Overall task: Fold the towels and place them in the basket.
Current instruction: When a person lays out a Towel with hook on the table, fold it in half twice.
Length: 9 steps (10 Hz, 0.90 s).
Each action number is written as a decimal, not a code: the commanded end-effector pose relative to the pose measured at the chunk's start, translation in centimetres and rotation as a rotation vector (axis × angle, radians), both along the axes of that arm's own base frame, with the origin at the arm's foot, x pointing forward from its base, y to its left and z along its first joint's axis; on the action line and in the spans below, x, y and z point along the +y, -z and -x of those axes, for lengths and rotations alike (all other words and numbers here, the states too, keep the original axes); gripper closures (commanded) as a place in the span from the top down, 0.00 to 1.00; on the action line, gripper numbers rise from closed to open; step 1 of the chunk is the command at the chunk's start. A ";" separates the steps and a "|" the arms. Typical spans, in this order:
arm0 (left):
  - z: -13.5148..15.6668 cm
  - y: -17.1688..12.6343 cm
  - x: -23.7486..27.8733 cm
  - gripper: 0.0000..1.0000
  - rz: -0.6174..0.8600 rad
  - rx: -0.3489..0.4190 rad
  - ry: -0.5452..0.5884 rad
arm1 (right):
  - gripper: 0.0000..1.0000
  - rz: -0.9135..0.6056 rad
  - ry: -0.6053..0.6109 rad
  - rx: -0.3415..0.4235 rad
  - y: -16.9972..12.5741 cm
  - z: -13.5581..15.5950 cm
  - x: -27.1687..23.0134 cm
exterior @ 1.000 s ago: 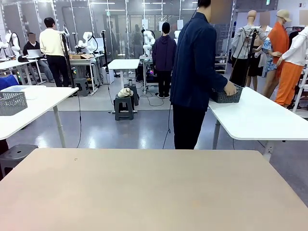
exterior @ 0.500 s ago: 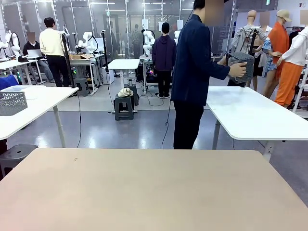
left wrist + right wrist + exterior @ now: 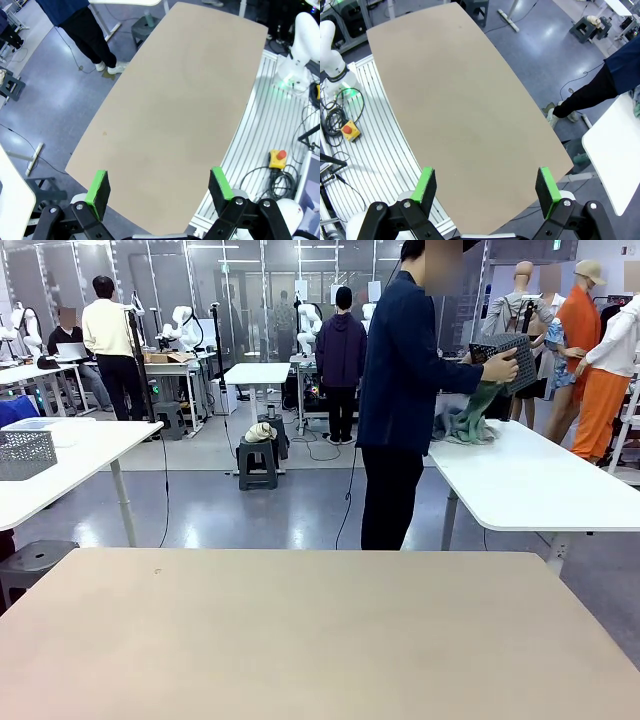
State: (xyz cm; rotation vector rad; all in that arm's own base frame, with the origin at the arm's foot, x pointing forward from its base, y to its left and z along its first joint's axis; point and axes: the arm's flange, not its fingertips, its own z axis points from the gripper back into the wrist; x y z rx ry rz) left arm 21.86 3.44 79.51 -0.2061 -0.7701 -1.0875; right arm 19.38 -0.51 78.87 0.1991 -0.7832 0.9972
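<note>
Tipped up since half a second ago, the basket (image 3: 508,352) now leans in the person's hand (image 3: 499,368) at chest height, and the towels (image 3: 468,422) spill from it in a grey-green heap onto the far left corner of the white side table (image 3: 540,480). The person (image 3: 405,390) stands side-on beyond the far edge of the beige table (image 3: 300,630), arms stretched toward that side table.

Both robot arms hang high over the near edge of the beige table, wrists aimed down at it. The left gripper (image 3: 159,185) has its green pads spread wide with nothing between them; the right gripper (image 3: 486,185) is likewise spread and holds nothing.

A yellow box with a red button (image 3: 278,158) lies on the ribbed platform. Farther back across the grey floor are white tables, a stool (image 3: 257,462) and other people.
</note>
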 end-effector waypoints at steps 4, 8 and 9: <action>0.0 0.0 -0.2 1.00 0.003 -0.003 0.012 | 1.00 -0.005 -0.007 -0.005 0.0 0.0 0.0; 0.0 0.0 -0.2 1.00 0.003 -0.003 0.012 | 1.00 -0.005 -0.007 -0.005 0.0 0.0 0.0; 0.0 0.0 -0.2 1.00 0.003 -0.003 0.012 | 1.00 -0.005 -0.007 -0.005 0.0 0.0 0.0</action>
